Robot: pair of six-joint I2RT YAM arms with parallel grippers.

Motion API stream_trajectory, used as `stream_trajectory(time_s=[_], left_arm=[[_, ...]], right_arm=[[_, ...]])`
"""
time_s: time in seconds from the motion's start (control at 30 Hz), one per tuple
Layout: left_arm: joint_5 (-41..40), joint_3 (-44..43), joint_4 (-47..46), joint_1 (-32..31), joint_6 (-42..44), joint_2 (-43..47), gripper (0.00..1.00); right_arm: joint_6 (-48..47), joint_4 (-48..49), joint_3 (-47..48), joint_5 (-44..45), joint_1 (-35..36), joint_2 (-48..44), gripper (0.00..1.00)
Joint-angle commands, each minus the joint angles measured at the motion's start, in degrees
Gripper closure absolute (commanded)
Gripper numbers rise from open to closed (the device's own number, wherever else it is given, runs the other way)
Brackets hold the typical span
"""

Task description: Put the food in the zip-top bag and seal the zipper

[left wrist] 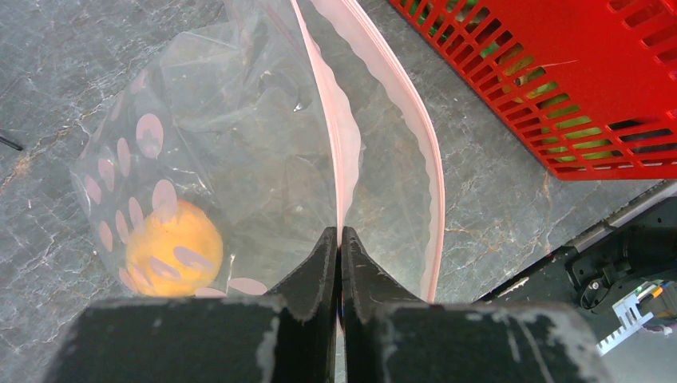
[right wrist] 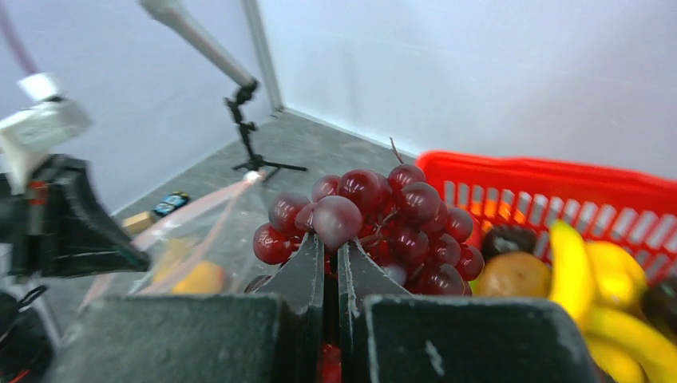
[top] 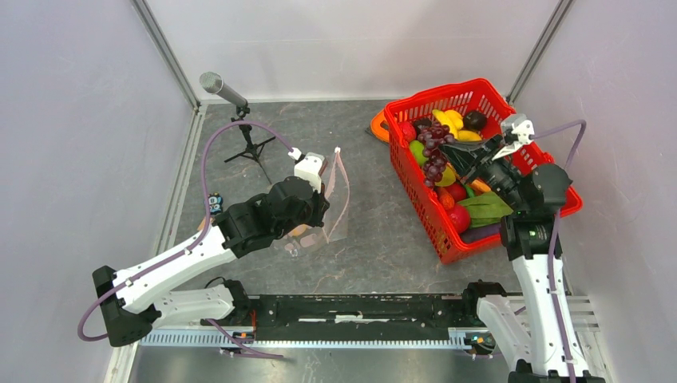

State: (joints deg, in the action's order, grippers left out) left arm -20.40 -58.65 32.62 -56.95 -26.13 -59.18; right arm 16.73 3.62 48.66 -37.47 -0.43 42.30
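Note:
The zip-top bag (top: 341, 199) stands held up by its mouth, its clear dotted body (left wrist: 199, 159) hanging toward the table. My left gripper (left wrist: 341, 233) is shut on one pink side of the zipper (left wrist: 345, 144); the other side (left wrist: 432, 175) bows away, so the mouth gapes. An orange (left wrist: 172, 249) lies inside the bag. My right gripper (right wrist: 331, 243) is shut on a bunch of purple grapes (right wrist: 383, 211), which hangs over the left part of the basket (top: 432, 148). A banana (right wrist: 571, 271) and a kiwi (right wrist: 515, 275) lie behind the grapes.
A red mesh basket (top: 415, 191) full of toy fruit stands at the right. A flat orange ring (top: 377, 124) lies behind its far left corner. A microphone on a small tripod (top: 243, 120) stands at the back left, and a small blue object (top: 214, 203) lies by the left wall.

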Motion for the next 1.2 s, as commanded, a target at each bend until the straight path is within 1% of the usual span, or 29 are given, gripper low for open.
stream_trajectory(time_s=[0.0,0.13,0.2,0.37,0.47,0.6,0.73,0.9,1.03,1.17], left_arm=[[0.49,-0.15,-2.36,0.26,0.73,1.06,0.92],[0.89,0.02,-2.39,0.26,0.48,1.30,0.92],[1.13,0.10,-2.39,0.26,0.38,1.40,0.92],[1.37,0.47,-2.72,0.26,0.03,1.96,0.92],[1.74,0.54,-3.07,0.26,-0.15,2.13,0.92],[2.12,0.55,-3.44,0.26,-0.14,2.00,0.92],[2.41,0.51,-3.71,0.27,-0.11,1.84,0.92],[2.15,0.54,-3.79,0.30,-0.57,2.09,0.91],[1.55,0.56,-3.71,0.33,-1.02,2.48,0.91],[0.36,0.49,-3.71,0.26,-2.21,2.40,0.91]], right_arm=[[6.55,14.15,-0.15,-11.17,0.13,-1.42,0.99],[16.60,27.01,-3.81,-16.41,0.13,-1.62,0.99],[18.75,30.43,-4.49,-17.98,0.09,-1.49,0.99],[20.57,33.45,-5.11,-18.78,3.22,-0.91,0.98],[21.12,34.28,-5.55,-18.86,6.97,1.00,0.97],[17.92,29.76,-5.81,-12.93,12.30,3.37,0.97],[18.39,32.51,-5.47,-9.23,20.43,7.13,0.97],[17.98,34.20,-4.84,-1.20,28.03,11.05,0.97],[17.63,33.77,-5.77,8.90,33.99,13.29,0.98],[15.10,34.21,-5.60,17.52,40.97,15.67,0.98]])
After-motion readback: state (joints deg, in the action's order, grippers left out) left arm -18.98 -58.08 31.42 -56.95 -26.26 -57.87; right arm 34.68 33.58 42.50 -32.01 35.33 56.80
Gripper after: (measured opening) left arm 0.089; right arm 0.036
